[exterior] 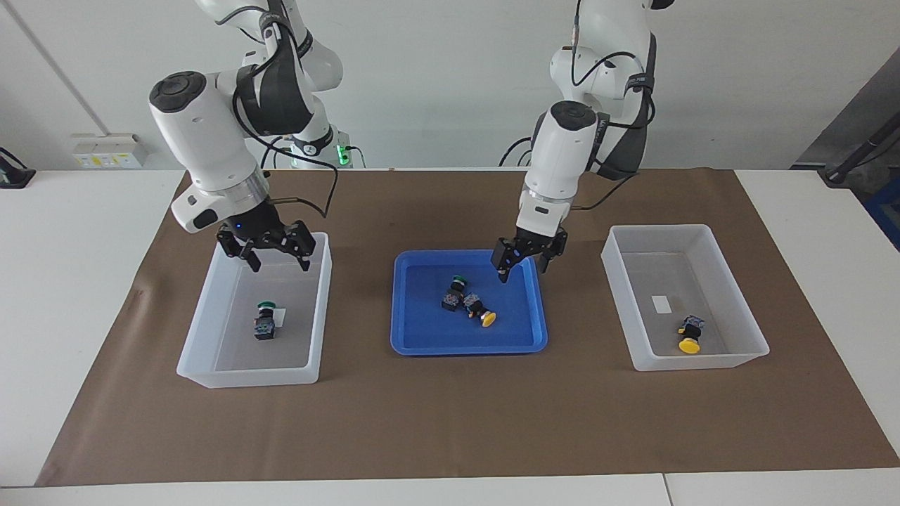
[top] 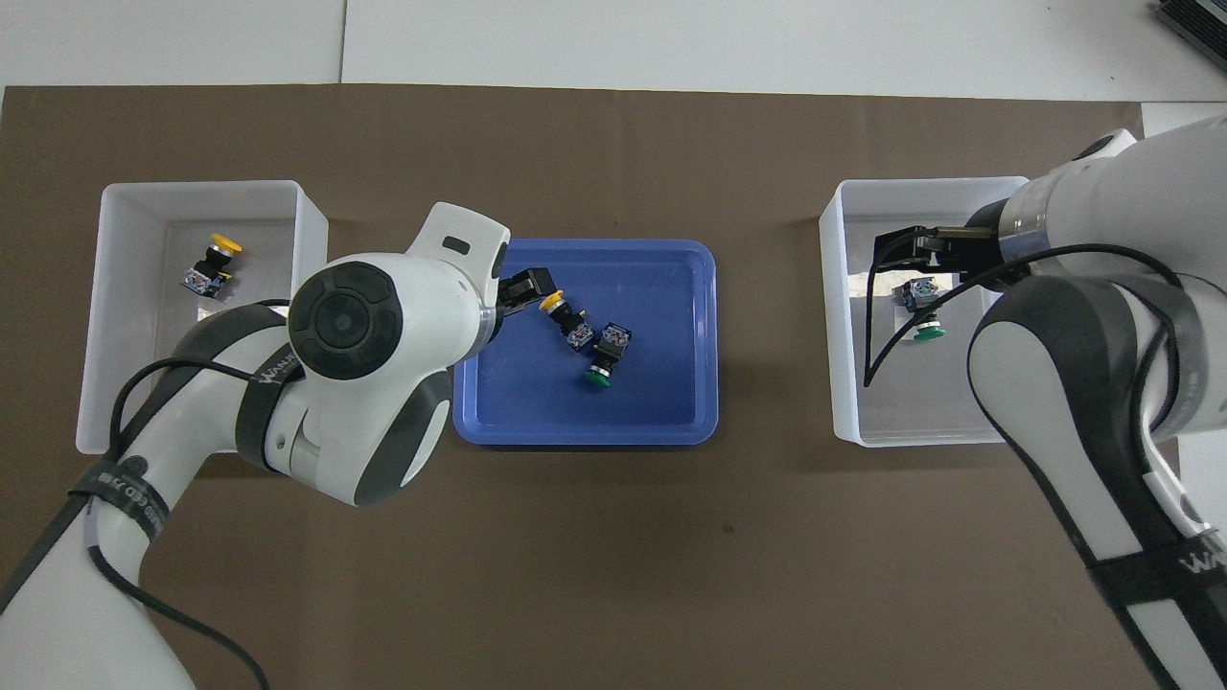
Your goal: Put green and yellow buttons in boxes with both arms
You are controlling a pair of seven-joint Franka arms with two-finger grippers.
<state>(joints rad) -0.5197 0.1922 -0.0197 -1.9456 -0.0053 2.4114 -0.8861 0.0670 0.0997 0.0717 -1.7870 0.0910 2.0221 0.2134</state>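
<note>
My left gripper (exterior: pixel 522 263) hung open and empty over the blue tray (exterior: pixel 422 344); the yellow button (exterior: pixel 481 312) lay below it, toward the tray's middle, beside the green button (exterior: pixel 454 292).

My right gripper (exterior: pixel 266 247) waited open above its box (exterior: pixel 211 365).

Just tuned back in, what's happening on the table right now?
Sorting is half done. One green button lies in the box at the right arm's end, one yellow button in the box at the left arm's end. A green button and a yellow button remain in the blue tray. The left pincer, open, hangs over the tray; the right pincer, open and empty, is over its box.
</note>
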